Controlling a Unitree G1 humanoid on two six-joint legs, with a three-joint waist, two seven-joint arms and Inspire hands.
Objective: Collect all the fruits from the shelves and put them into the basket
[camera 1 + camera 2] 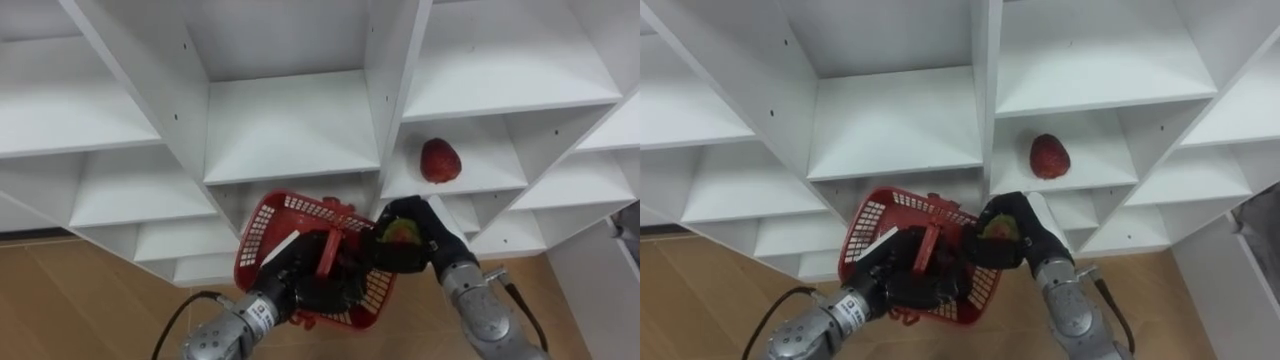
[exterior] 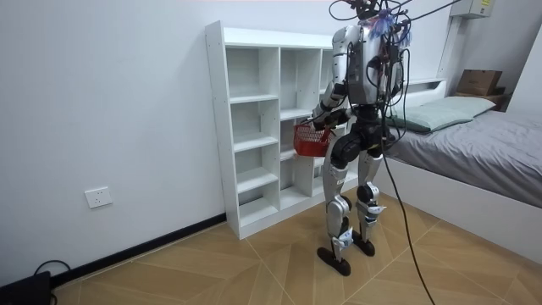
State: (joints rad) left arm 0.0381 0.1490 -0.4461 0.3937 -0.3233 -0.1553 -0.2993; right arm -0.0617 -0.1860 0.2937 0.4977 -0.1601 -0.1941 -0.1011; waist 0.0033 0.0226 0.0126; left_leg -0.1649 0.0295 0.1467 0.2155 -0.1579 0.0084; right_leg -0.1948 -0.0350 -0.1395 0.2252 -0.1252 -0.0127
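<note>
I stand close before the white closet (image 2: pixel 254 127). My left hand (image 1: pixel 305 275) is shut on the upright handle of a red mesh basket (image 1: pixel 268 222), held below the middle shelves. Over the basket's right rim, my right hand (image 1: pixel 425 243) is curled round a green-and-red fruit (image 1: pixel 400 232). A red strawberry-shaped fruit (image 1: pixel 440 160) lies on a shelf in the right column, just above my right hand. In the room view the basket (image 2: pixel 309 140) hangs at waist height in front of the closet.
White open shelf compartments (image 1: pixel 290 130) surround the basket, with upright dividers (image 1: pixel 395 90) between columns. Wooden floor (image 1: pixel 90 300) lies below. A bed (image 2: pixel 474 135) stands behind me at the room view's right.
</note>
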